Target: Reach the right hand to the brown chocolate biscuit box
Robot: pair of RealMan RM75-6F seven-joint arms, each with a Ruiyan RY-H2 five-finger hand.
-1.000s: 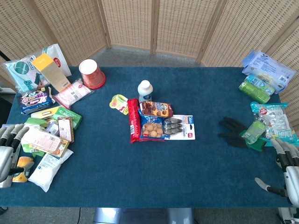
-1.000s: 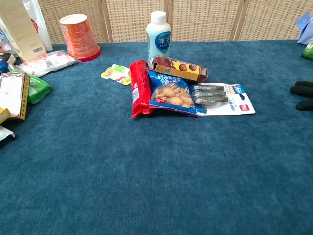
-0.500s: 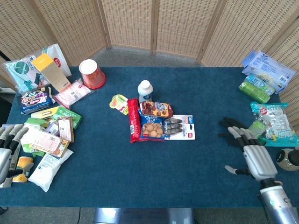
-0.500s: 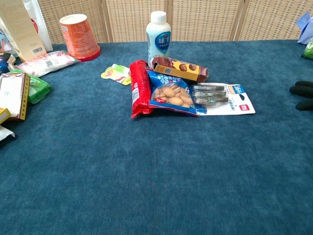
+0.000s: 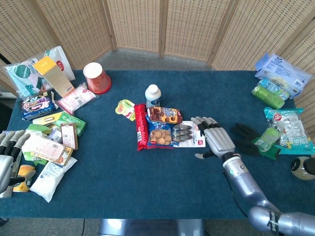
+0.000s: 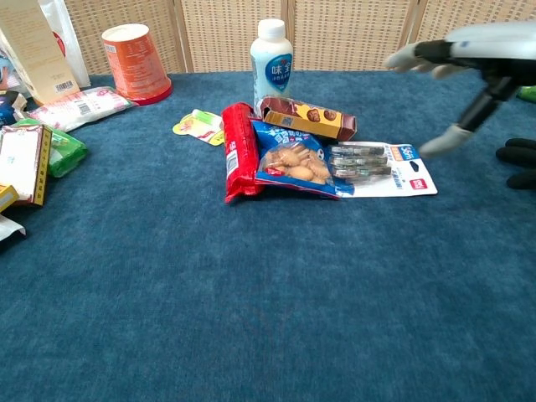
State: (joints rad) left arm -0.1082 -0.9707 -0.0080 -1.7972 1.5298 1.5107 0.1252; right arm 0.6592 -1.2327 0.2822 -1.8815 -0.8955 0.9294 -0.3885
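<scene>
The brown chocolate biscuit box (image 5: 165, 115) (image 6: 307, 117) lies at the table's middle, behind a blue cookie bag (image 5: 160, 136) and beside a white bottle (image 5: 152, 95). My right hand (image 5: 214, 138) (image 6: 469, 63) hovers open, fingers spread, to the right of the box, above the right end of a white blister card (image 5: 198, 133) (image 6: 394, 172). It does not touch the box. At the left edge of the head view, my left hand (image 5: 9, 155) rests with fingers apart beside a pile of snacks.
A red packet (image 5: 140, 126) lies left of the cookie bag. A black glove (image 5: 246, 135) and bottles sit at the right. A red cup (image 5: 96, 76) and many snack packs (image 5: 49, 142) fill the left side. Bare blue cloth (image 6: 268, 301) spans the front.
My right hand has swung from the table's right front corner leftward and inward, now hovering over the blister card near the box. The left hand stays put.
</scene>
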